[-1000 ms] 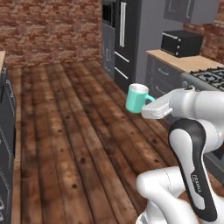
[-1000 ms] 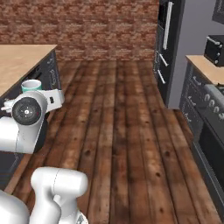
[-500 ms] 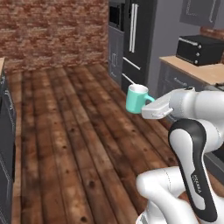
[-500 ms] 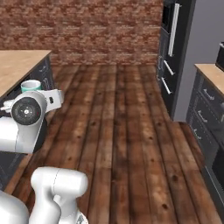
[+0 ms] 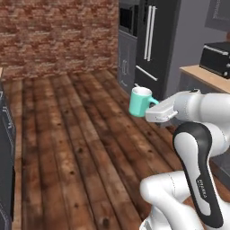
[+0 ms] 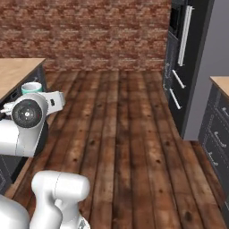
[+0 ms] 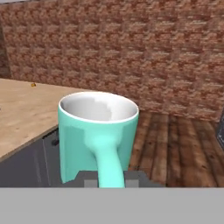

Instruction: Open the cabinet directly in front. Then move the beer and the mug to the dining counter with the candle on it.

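Gripper (image 5: 152, 109) clamped on the mug (image 5: 140, 102) by its handle, upright, rim level, carried high above the wooden floor (image 5: 81, 148); clearly in transit toward the dining counter (image 7: 22, 109).

The base has driven forward, bringing the fridge (image 5: 150, 42) and brick wall (image 5: 58, 36) nearer in both base views.

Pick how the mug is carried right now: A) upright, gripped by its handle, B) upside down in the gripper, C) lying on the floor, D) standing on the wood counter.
A: the mug sits upright, rim up, in the air over the floor, with the gripper closed on its handle.
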Controlling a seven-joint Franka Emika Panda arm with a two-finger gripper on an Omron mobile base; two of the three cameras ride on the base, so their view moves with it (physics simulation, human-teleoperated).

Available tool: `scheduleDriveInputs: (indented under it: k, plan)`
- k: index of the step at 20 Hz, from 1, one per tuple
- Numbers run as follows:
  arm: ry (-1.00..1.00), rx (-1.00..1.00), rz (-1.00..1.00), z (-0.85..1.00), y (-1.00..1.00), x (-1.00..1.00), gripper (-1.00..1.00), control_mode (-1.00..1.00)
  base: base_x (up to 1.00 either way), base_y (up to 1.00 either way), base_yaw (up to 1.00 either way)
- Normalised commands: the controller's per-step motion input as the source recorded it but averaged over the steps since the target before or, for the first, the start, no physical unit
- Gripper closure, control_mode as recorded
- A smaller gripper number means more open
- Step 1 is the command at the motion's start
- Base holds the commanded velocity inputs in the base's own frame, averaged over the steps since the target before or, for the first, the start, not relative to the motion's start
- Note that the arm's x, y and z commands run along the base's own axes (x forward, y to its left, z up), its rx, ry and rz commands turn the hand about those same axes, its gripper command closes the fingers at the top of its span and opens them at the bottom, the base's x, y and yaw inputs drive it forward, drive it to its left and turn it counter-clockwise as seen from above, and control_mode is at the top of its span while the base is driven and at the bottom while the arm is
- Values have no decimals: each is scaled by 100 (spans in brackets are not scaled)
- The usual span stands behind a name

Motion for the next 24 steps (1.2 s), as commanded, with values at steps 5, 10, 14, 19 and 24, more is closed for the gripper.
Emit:
scheduleDriveInputs:
  k: [5,10,14,19,24]
  plan:
    - [0,0,0,0,0,0,100,100,100,22,0]
    - [0,0,0,0,0,0,100,100,100,24,0]
    - [0,0,0,0,0,0,100,100,100,33,0]
    - [0,0,0,0,0,0,100,100,100,35,2]
    - [0,0,0,0,0,0,100,100,100,18,1]
